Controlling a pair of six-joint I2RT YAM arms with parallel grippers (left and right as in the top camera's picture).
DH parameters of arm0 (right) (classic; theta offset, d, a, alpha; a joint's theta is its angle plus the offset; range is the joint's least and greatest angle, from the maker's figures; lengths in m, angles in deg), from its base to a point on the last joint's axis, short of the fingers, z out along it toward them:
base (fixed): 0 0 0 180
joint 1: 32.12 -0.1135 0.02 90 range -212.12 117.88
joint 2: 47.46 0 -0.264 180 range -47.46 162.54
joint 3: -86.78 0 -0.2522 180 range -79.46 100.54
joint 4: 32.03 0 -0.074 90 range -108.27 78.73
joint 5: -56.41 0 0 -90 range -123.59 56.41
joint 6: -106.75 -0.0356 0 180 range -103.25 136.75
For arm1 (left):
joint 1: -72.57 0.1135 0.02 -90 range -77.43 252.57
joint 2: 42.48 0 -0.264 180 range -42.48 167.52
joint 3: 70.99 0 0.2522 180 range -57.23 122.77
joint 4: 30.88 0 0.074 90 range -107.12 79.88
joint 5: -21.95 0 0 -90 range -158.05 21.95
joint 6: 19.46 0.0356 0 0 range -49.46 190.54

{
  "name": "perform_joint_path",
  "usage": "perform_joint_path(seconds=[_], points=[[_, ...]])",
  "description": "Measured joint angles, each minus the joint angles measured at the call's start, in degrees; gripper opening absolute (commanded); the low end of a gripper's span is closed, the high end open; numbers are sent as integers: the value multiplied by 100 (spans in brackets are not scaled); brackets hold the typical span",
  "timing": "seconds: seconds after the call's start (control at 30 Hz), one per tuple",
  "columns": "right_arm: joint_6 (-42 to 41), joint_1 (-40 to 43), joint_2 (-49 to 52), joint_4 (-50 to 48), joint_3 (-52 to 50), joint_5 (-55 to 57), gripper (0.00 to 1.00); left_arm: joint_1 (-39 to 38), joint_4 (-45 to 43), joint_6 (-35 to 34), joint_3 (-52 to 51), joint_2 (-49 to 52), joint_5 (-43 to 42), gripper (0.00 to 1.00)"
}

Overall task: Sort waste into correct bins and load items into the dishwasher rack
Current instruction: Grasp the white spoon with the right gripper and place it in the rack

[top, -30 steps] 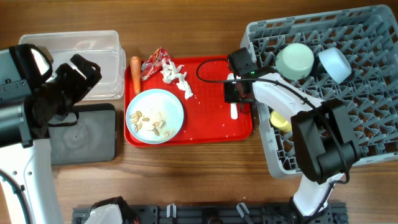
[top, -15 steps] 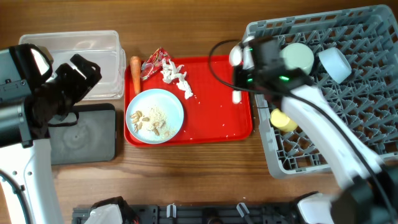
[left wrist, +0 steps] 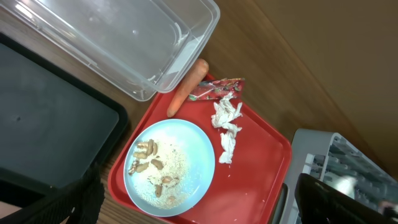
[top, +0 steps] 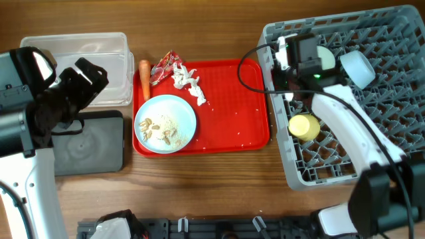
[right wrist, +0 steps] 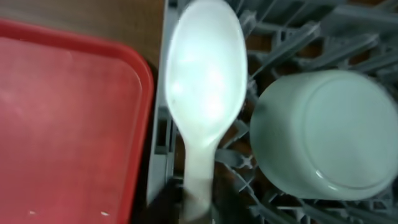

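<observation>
White plastic spoon (right wrist: 205, 93) sits with its handle end in the opening right gripper (right wrist: 198, 202), its scoop over the rim of the dishwasher rack (right wrist: 292, 37), just beside the upturned pale green bowl (right wrist: 323, 130). The rack stands at the table's right edge. The spoon is probably light, stiff and slick, so it may swivel; a handle hold suits it. The left gripper (left wrist: 205, 202) is spread wide and empty near the left edge.

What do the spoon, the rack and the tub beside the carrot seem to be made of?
The spoon: probably white plastic, glossy, slightly translucent. The rack: matte grey moulded plastic, judging by its lattice. The tub: clear plastic; the table shows through.
</observation>
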Motion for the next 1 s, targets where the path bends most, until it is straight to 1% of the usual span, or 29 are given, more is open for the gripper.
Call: perform_joint_path(seconds=[0.03,0.1,0.17,0.27,0.43,0.5,0.63,0.87,1.0], points=[[2,0,52,13,-15,9,44,0,-7,0,0,0,0,100],[-133,-11,103,66,-15,-42,53,0,-4,0,0,0,2,100],[-219,-31,52,103,-15,-339,54,0,-2,0,0,0,2,100],[-540,-245,-223,122,-13,-1115,58,0,-2,0,0,0,2,100],[-1213,-857,-673,20,33,-2133,59,0,-4,0,0,0,0,100],[-1392,-1069,-691,15,52,-2317,62,0,-2,0,0,0,0,100],[-1609,-1274,-640,153,50,-2358,66,0,-4,0,0,0,2,100],[-1696,-1276,-623,236,50,-2284,67,0,-2,0,0,0,2,100],[-1631,-1276,-931,195,46,-2205,70,0,-2,0,0,0,0,100]])
